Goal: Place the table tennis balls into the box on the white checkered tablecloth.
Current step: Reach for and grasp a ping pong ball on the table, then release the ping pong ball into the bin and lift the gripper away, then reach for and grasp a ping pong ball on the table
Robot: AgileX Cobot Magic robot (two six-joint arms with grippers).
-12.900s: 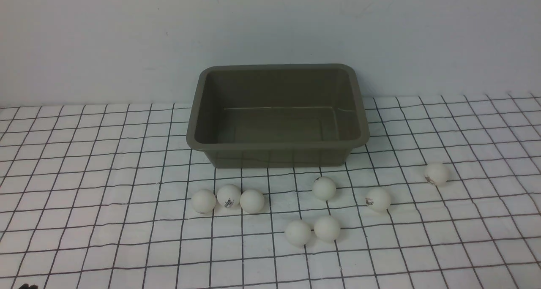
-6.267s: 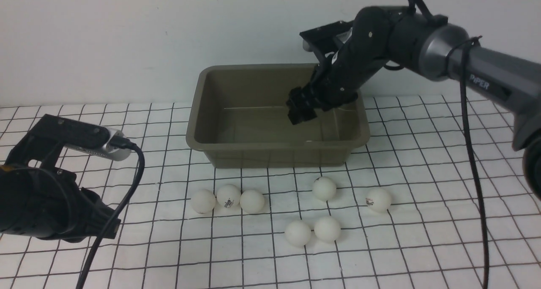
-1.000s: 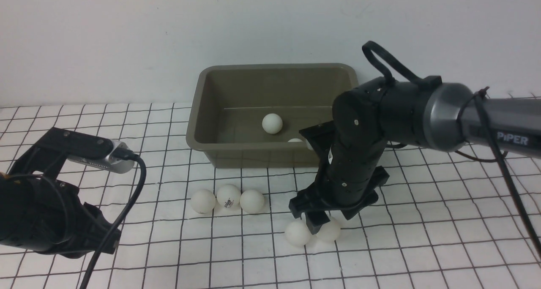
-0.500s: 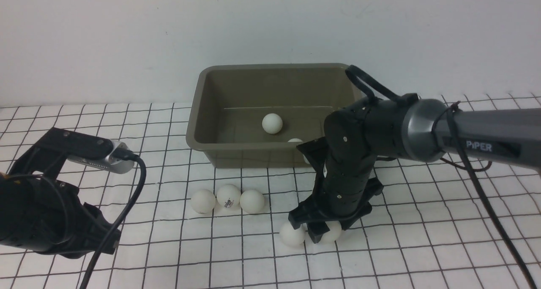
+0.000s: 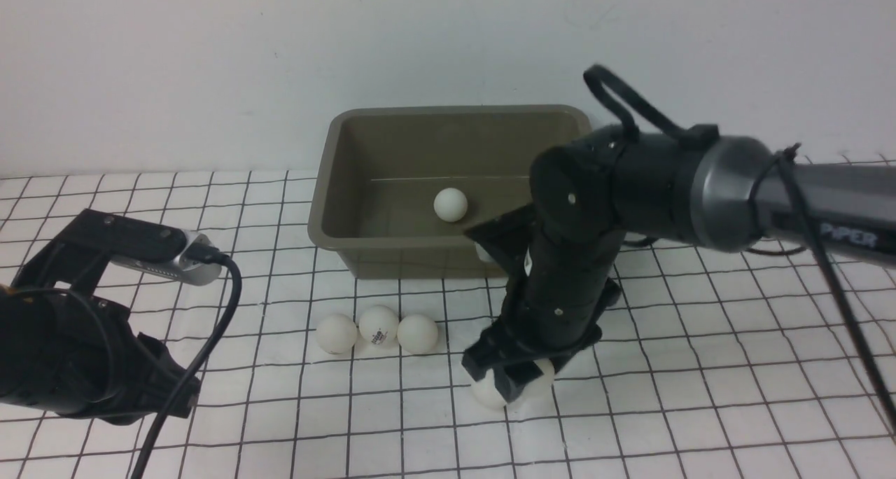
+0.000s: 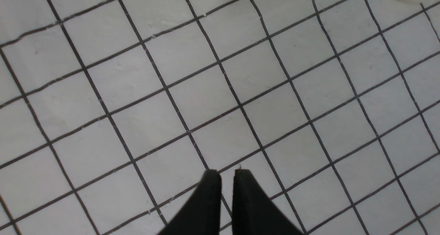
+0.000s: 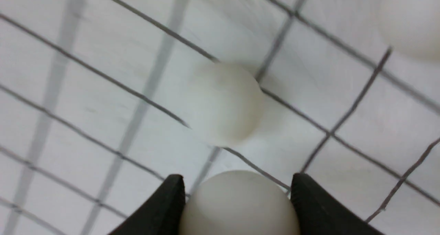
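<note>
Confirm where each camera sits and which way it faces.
Front: between the arms, facing forward at box and tablecloth; left arm and right arm show.
Left wrist: on left arm, looking down at tablecloth; shut left hand shows.
Right wrist: on right arm, looking down at held ball; right hand clamps it.
Shared: tablecloth in all; right hand in front and right wrist.

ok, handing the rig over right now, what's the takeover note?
Right gripper: shut on the gripped ball, low over the tablecloth.
Left gripper: shut, empty, over bare cloth.
Box: one boxed ball visible; the right arm hides part of the inside.
Left: drop the gripped ball in, then the neighbour ball and the row of three balls.
</note>
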